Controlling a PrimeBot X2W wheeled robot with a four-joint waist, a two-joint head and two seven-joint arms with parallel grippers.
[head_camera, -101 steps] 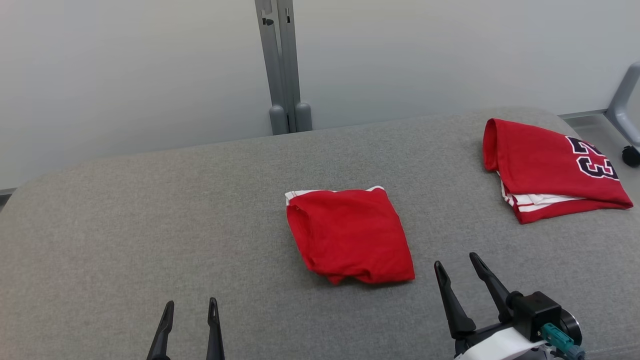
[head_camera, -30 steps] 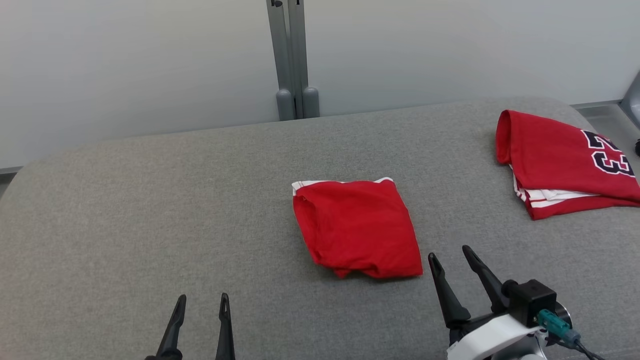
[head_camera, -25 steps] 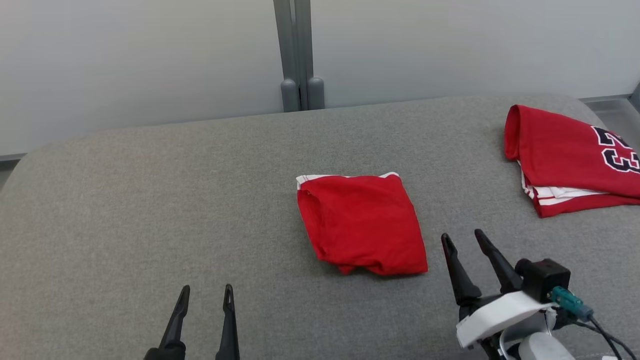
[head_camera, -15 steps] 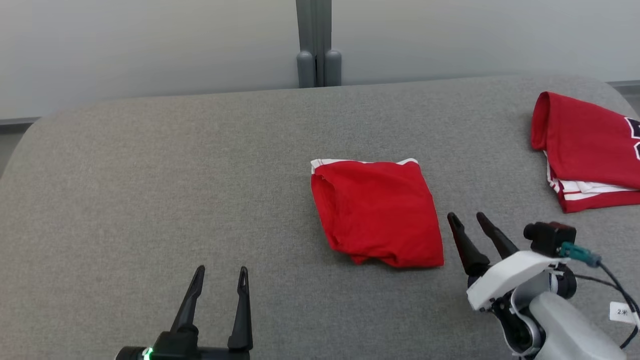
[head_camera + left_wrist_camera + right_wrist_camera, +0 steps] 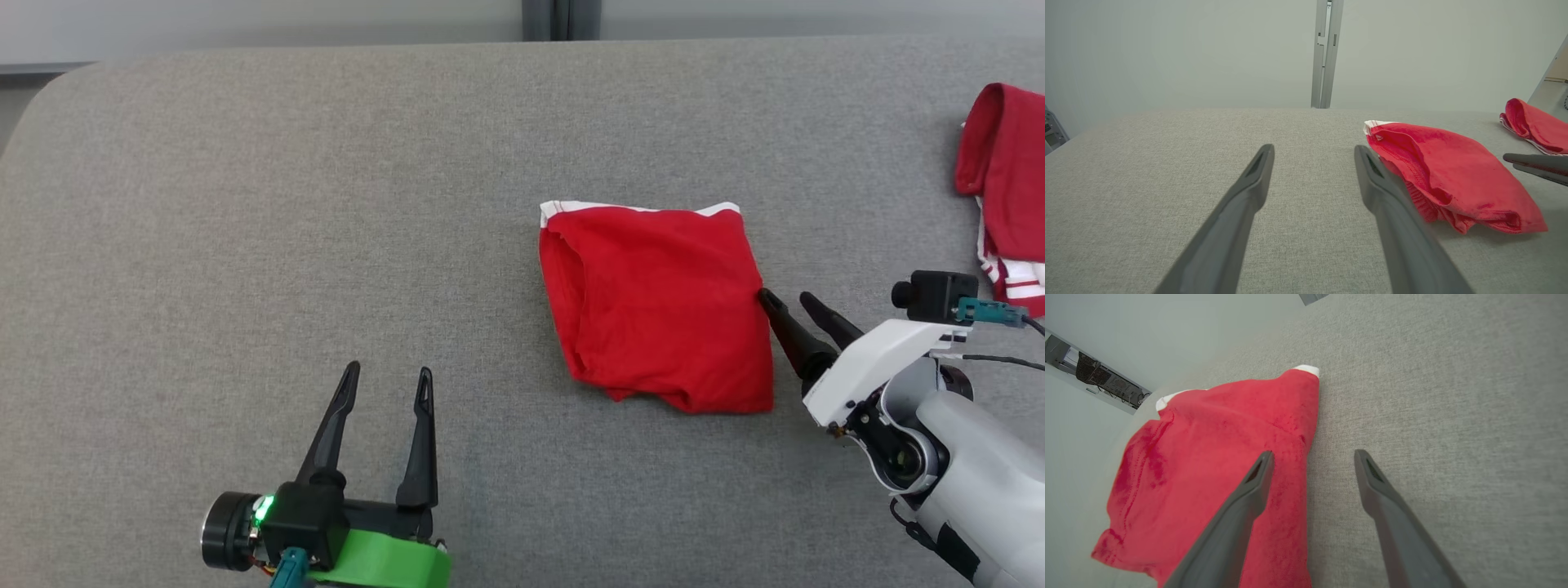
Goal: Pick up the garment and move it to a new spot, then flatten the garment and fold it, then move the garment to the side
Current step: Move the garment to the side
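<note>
Grey counter (image 5: pixel 245 204): folded red garment (image 5: pixel 661 306) mid. Right tool (image 5: pixel 784 295) spread wide, empty, at its right edge. Left tool (image 5: pixel 389 370) spread wide, empty, near-left.

The left gripper (image 5: pixel 389 371) has two long dark tapering fingers (image 5: pixel 420 441), a black base (image 5: pixel 306 514) with a green light (image 5: pixel 263 508) and a bright green band (image 5: pixel 384 567). The right gripper (image 5: pixel 784 294) carries a white shell (image 5: pixel 882 351), a grey wrist (image 5: pixel 980 478), a black camera block (image 5: pixel 935 294) and a teal plug (image 5: pixel 989 311) with black cable (image 5: pixel 1000 358).

Red garment (image 5: pixel 657 306) w/ white trim; grey woven surface (image 5: pixel 245 204).
</note>
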